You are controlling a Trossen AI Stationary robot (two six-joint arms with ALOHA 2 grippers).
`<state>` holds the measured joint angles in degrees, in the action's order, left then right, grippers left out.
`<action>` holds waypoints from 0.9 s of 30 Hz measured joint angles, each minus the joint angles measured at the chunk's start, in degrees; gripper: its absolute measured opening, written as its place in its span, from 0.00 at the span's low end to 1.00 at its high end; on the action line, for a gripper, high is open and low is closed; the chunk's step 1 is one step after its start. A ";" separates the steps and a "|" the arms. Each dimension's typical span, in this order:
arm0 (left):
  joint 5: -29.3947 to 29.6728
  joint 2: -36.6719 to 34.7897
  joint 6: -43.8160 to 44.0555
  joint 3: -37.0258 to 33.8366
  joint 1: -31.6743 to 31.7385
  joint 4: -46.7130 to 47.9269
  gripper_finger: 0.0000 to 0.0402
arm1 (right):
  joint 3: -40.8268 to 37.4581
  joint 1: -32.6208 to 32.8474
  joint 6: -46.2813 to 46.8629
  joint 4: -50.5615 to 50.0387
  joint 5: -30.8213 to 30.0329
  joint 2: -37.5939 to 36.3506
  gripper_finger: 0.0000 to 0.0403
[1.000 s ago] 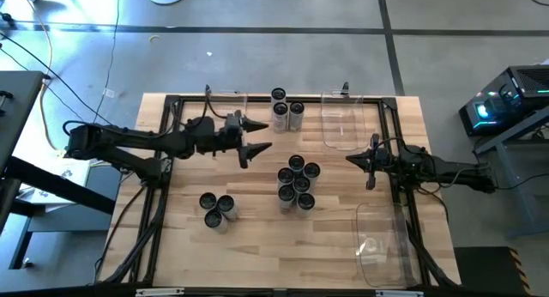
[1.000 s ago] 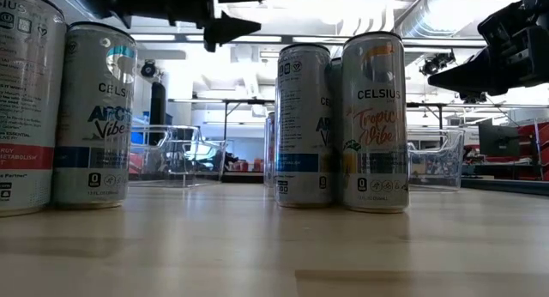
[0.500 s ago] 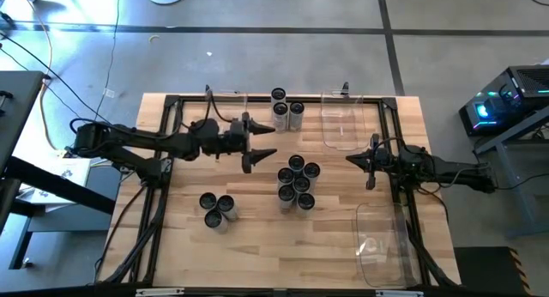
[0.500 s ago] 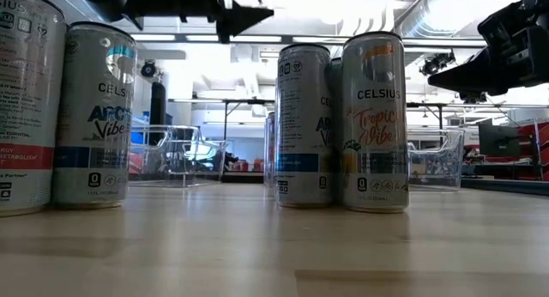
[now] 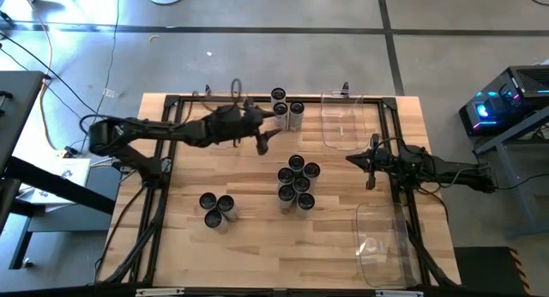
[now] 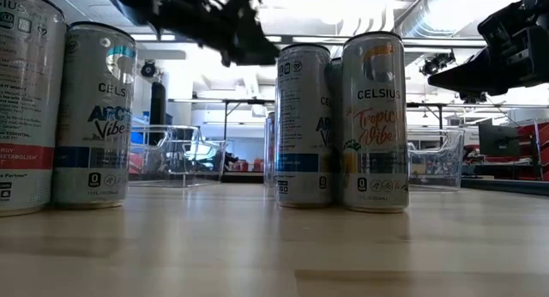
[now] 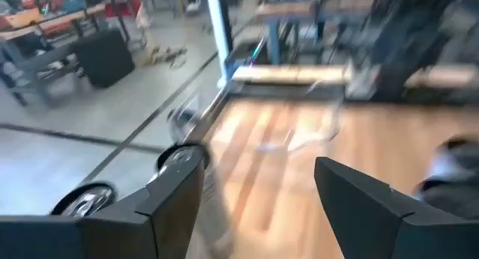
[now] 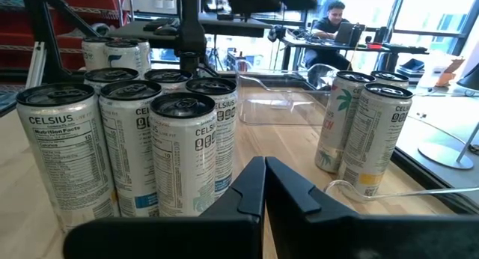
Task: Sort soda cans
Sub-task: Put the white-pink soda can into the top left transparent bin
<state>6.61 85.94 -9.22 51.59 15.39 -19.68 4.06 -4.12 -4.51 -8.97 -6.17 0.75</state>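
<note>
High view puts the left gripper over the far middle of the table, its fingers parted and nothing between them, just left of the three soda cans at the far edge. A cluster of cans stands mid-table, and a trio of cans near the left front. The right gripper waits at the right side, pinched closed on nothing, pointing at the central cluster.

The step in hand looks like an approach to one of the far cans. To do it well, the left arm should line its fingers either side of a single can, come in level, and avoid nudging the neighbours, which stand touching one another.

These cans are tall, slim cylinders of thin metal with dark tops and glossy printed sides; they are smooth and likely slippery, and would tip easily if struck high. Two clear bins, a far bin and a near-right bin, are rigid transparent plastic with rounded corners. Underneath, the wooden tabletop is pale butcher-block, flat and matte.
</note>
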 joint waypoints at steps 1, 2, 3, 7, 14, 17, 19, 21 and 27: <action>0.00 1.35 -1.61 0.42 0.64 -0.04 0.62 | 0.00 -0.01 0.00 0.00 -0.02 0.00 0.01; 0.02 2.61 -2.82 0.77 1.28 -0.03 0.63 | 0.00 -0.02 0.00 0.00 -0.02 -0.02 0.01; 0.00 3.82 -3.53 1.19 1.93 0.03 0.64 | -0.01 -0.01 0.00 0.00 -0.02 -0.01 0.01; 0.06 6.79 -2.93 2.31 3.86 -0.24 0.70 | -0.01 -0.02 0.00 0.00 -0.02 -0.02 0.01; 9.18 9.63 0.98 2.32 4.49 -0.34 0.80 | 0.01 0.00 0.00 0.00 -0.02 0.00 0.01; 11.76 11.10 3.38 2.34 4.49 -1.44 0.81 | 0.01 -0.01 0.00 0.00 -0.02 -0.02 0.01; 12.08 12.37 4.67 2.32 4.49 -2.46 0.81 | -0.01 -0.02 0.00 0.00 -0.01 -0.02 0.01; 12.68 13.39 6.00 2.32 4.49 -3.91 0.81 | -0.01 -0.01 0.00 0.00 -0.02 0.00 0.01; 15.41 16.58 8.21 2.30 4.49 -8.58 0.81 | -0.01 -0.02 0.00 0.00 -0.01 0.00 0.01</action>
<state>22.02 102.52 -1.01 53.89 19.88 -28.26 4.05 -4.14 -4.51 -8.97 -6.19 0.75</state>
